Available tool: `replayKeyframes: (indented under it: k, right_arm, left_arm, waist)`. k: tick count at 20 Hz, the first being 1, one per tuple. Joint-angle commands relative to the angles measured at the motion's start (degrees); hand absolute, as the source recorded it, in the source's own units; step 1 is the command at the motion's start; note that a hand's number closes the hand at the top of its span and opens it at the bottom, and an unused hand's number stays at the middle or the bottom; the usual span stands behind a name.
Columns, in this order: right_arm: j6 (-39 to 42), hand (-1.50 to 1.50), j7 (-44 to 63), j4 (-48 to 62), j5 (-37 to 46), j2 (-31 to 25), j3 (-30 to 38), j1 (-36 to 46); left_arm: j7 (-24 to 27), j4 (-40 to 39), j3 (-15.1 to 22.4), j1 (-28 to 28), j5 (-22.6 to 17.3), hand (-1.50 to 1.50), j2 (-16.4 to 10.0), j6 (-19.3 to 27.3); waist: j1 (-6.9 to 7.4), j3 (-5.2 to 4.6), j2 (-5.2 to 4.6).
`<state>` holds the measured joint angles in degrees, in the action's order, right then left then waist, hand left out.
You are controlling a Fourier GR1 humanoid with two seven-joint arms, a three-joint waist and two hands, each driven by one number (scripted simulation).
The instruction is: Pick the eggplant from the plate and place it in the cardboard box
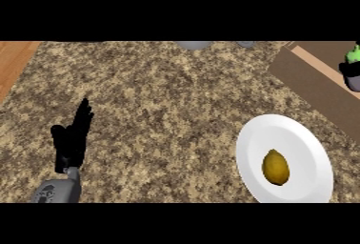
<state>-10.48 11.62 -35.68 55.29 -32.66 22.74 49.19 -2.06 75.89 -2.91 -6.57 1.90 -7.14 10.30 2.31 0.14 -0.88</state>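
Squarely, yellow fruit (275, 167) on plate (295, 128).

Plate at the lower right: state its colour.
The plate is plain white; the head view shows it best.

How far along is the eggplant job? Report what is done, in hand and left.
Done: the eggplant is off the plate, which holds only a yellow fruit; it shows over the cardboard box at the view's right edge. In hand: the eggplant, held by the right robot hand; the left robot hand rests open at lower left. Left: the eggplant is still to be released in the box.
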Motion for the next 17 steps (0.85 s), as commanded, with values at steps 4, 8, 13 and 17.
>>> replayKeyframes:
  k: [4,8,13,17]
  right_arm:
    - [-2.35,-1.5,-12.15,12.18,-7.67,-2.71,7.49,4.2]
    - [-2.42,-1.5,-22.65,11.42,-14.33,-2.34,12.16,3.13]
    - [2.23,-1.5,-29.63,12.15,-25.01,-1.73,20.54,2.72]
    - [3.88,-1.5,-30.8,14.27,-29.39,-6.29,24.73,1.31]
  left_arm:
    - [-0.74,0.14,0.78,-0.81,0.45,0.0,0.94,0.37]
    - [-0.44,-1.08,-0.07,-1.56,0.61,0.0,0.4,0.69]
    - [0.44,-1.28,-2.25,-1.37,-1.26,0.0,-1.14,-0.71]
    - [-0.4,1.2,0.35,0.85,0.87,0.0,1.02,1.21]
  waist:
    - [0.84,0.1,-0.4]
    - [-0.35,0.08,-0.12]
    - [-0.89,0.05,0.18]
    - [-0.93,0.02,0.36]
